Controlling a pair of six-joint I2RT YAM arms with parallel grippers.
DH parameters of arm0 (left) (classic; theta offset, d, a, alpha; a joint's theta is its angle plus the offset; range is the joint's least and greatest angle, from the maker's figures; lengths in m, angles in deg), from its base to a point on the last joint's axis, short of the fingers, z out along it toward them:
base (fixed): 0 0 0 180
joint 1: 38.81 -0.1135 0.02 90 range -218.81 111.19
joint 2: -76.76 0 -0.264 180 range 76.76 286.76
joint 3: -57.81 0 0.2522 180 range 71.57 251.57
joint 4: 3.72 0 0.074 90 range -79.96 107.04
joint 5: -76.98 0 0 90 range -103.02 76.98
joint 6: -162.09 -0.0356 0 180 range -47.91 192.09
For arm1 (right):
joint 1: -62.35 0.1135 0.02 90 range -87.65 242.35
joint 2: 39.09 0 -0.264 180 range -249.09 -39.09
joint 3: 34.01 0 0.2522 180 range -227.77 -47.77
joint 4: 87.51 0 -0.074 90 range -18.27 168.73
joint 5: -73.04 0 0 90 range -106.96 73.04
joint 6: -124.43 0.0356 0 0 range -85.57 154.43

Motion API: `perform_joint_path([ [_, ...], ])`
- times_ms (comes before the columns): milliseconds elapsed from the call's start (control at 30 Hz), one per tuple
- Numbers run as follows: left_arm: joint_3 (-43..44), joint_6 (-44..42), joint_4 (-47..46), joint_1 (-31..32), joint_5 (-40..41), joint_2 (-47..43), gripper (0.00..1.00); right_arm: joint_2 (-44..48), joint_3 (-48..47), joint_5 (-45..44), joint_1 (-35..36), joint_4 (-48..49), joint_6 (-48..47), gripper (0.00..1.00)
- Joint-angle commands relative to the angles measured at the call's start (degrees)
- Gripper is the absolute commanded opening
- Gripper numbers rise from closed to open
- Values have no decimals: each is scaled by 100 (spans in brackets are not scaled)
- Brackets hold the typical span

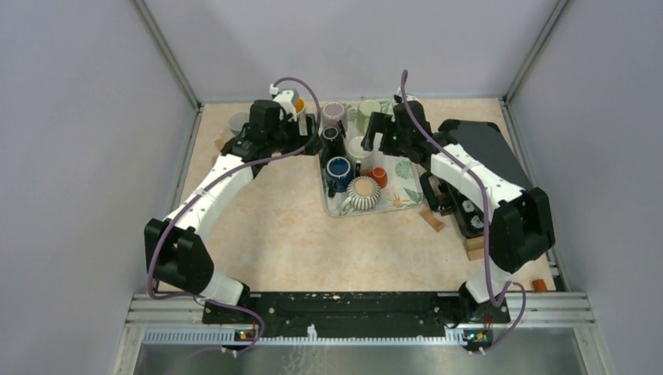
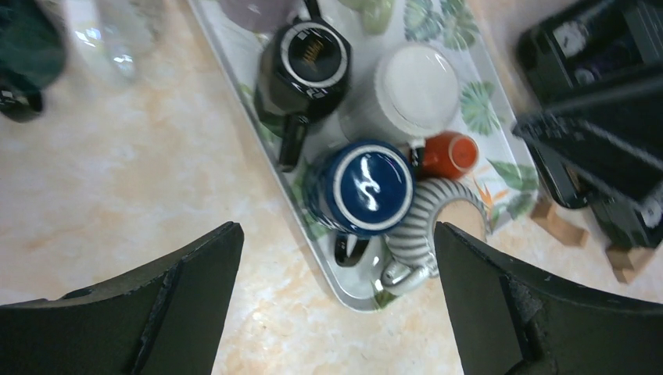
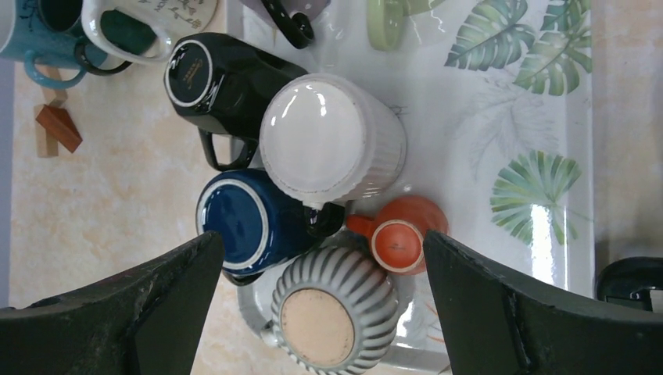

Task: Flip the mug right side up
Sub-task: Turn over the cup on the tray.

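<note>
A leaf-print tray [image 1: 406,186] carries several mugs standing bottom up. The blue mug [image 2: 367,187] is beside a black mug [image 2: 313,58] and a white ribbed mug [image 2: 414,82]. A small orange mug [image 3: 399,242] and a grey striped mug [image 3: 332,312] stand at the tray's near end. My left gripper [image 2: 336,234] hangs open above the tray's left edge, holding nothing. Near the white and green mugs hovers my right gripper [image 3: 322,238], also open, with nothing in it. In the top view the left gripper [image 1: 311,141] and right gripper [image 1: 377,129] flank the tray's far half.
A purple mug [image 1: 334,115] and a green mug [image 1: 369,108] stand at the tray's far end. More mugs [image 1: 238,121] stand off the tray at the back left. A black rack [image 1: 477,144] and wooden blocks [image 1: 431,221] lie right of the tray. Walls enclose the table.
</note>
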Motion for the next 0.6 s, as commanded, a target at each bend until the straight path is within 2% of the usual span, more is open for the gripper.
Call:
perform_joint_path([
  [0,-252,-36,-412,189,-391,-317,98,-291,-509,-136,-172,29,-105,99],
  [567,-279,-220,-483,301,-803,-356,99,-1353,-1615,-218,-469,-58,-368,99],
])
